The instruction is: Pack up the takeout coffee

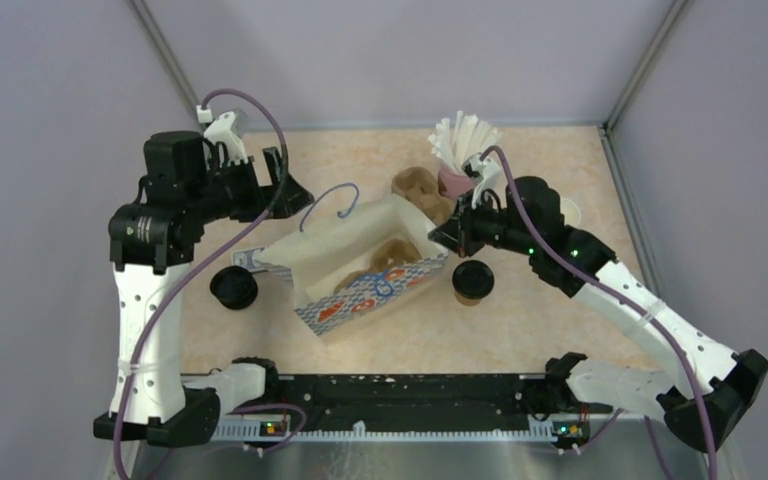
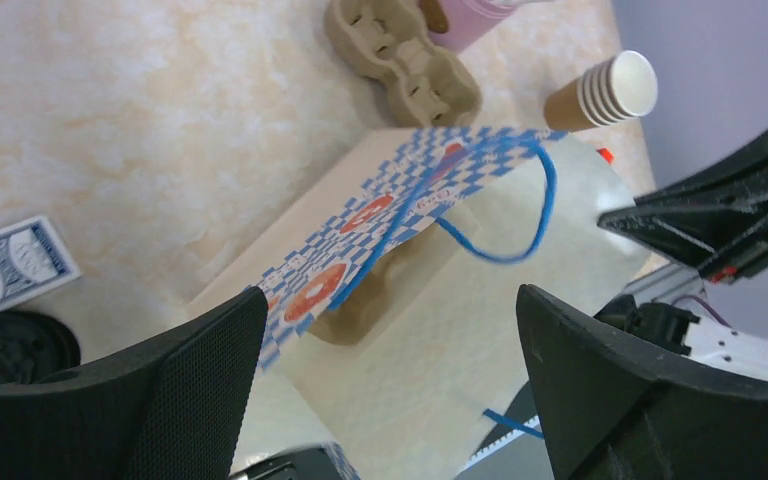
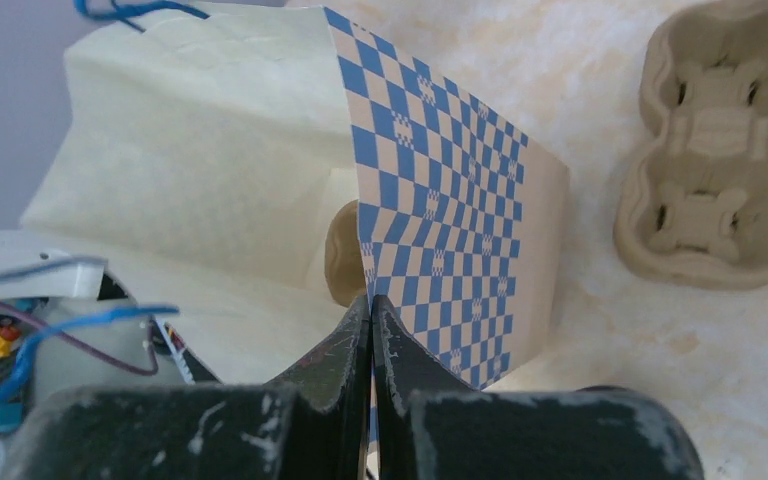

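The small brown kraft paper coffee cup with a round black lid (image 1: 472, 282) stands upright on the beige marbled tabletop (image 1: 520, 335), just right of a paper bag checked in blue and white with blue cord handles (image 1: 360, 270), untouched by either arm. The bag stands upright, mouth agape, with a moulded pulp cup carrier (image 1: 390, 255) inside. The right gripper (image 3: 371, 300) has its jaws pressed together on the bag's checked rim. The left gripper (image 2: 390, 300) hovers over the bag's handle end, jaws spread wide and holding nothing. A second pulp carrier (image 1: 420, 192) and a pink cup of white straws (image 1: 457, 150) sit behind the bag.
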Controlling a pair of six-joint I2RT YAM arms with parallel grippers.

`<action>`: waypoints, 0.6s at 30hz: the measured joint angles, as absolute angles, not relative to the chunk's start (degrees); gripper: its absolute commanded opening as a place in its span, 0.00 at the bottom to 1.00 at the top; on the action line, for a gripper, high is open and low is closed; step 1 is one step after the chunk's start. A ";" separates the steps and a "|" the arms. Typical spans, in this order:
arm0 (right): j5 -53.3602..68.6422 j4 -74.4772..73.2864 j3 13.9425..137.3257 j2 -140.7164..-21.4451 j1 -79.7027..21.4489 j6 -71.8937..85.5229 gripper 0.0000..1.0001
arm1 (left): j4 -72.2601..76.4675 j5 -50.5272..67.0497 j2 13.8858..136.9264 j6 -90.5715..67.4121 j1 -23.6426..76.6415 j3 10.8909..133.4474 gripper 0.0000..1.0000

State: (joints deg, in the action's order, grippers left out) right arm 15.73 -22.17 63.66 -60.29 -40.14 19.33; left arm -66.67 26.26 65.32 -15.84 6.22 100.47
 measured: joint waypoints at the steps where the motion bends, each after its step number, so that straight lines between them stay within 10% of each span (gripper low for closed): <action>1: 15.92 -22.33 62.76 -60.27 -40.27 19.88 0.00 | -67.00 24.91 65.43 -16.34 6.22 100.47 0.99; 13: 17.61 -22.46 56.60 -55.77 -41.45 23.75 0.00 | -76.62 23.99 70.98 -22.70 6.22 112.90 0.99; 18: 16.45 -21.87 56.75 -56.38 -41.52 25.08 0.21 | -79.48 23.97 70.04 -24.99 6.28 110.15 0.99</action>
State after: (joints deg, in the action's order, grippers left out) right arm 16.45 -21.87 56.75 -56.38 -41.52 25.08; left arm -79.48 23.97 70.04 -24.99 6.28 110.15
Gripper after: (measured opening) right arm 0.132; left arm 0.987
